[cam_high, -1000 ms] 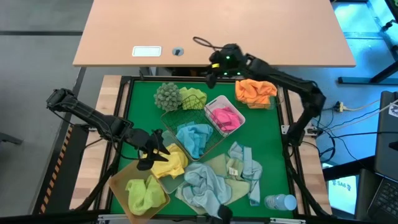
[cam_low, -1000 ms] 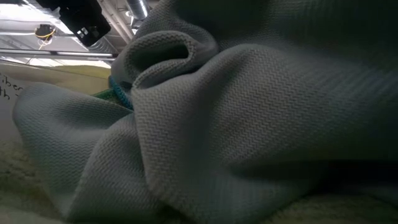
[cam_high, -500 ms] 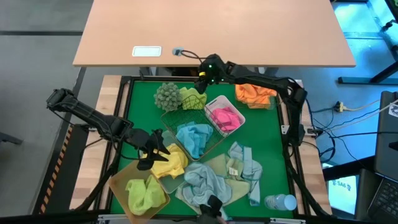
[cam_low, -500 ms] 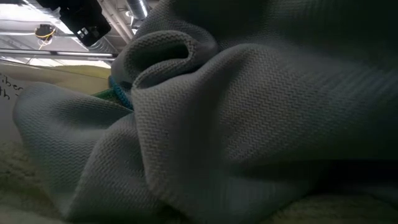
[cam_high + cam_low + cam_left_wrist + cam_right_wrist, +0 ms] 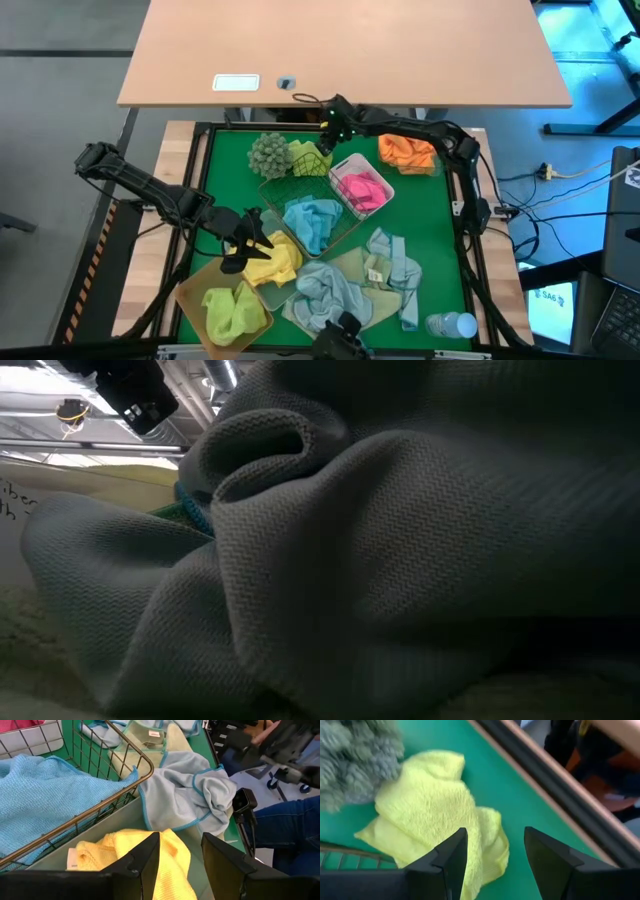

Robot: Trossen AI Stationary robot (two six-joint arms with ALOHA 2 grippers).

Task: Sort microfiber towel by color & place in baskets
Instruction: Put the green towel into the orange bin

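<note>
- The left gripper (image 5: 248, 250) hangs over the yellow towel (image 5: 272, 264) in the frosted basket (image 5: 290, 283) near the mat's (image 5: 440, 250) front-left corner; its wrist view shows the fingers (image 5: 137, 865) parted, with nothing between them and the yellow towel (image 5: 165, 862) below the gap.
- The amber basket (image 5: 195, 290), at that corner, holds a lime towel (image 5: 228, 312).
- The wire basket (image 5: 345, 228) sits mid-mat with a blue towel (image 5: 313, 222) in it; the left wrist view shows the mesh (image 5: 95, 765) up close, and also a person's leg in jeans (image 5: 287, 827) beyond the mat's edge, which the high view does not show.
- Loose blue towels (image 5: 330, 295) lie along the front edge; in the low view one (image 5: 400, 580) fills nearly the whole picture.
- The bobbly ball (image 5: 268, 154) and a second lime towel (image 5: 308, 158) lie at the back edge.
- The right gripper (image 5: 326, 135) hovers over that towel; its wrist view shows the fingers (image 5: 447, 865) wide apart and empty, the towel (image 5: 437, 815) beneath.
- The white basket (image 5: 345, 165) holds a pink towel (image 5: 362, 188).
- An orange towel (image 5: 407, 150) lies in the back-right corner.
- A bottle (image 5: 452, 325) lies at the front-right corner.
</note>
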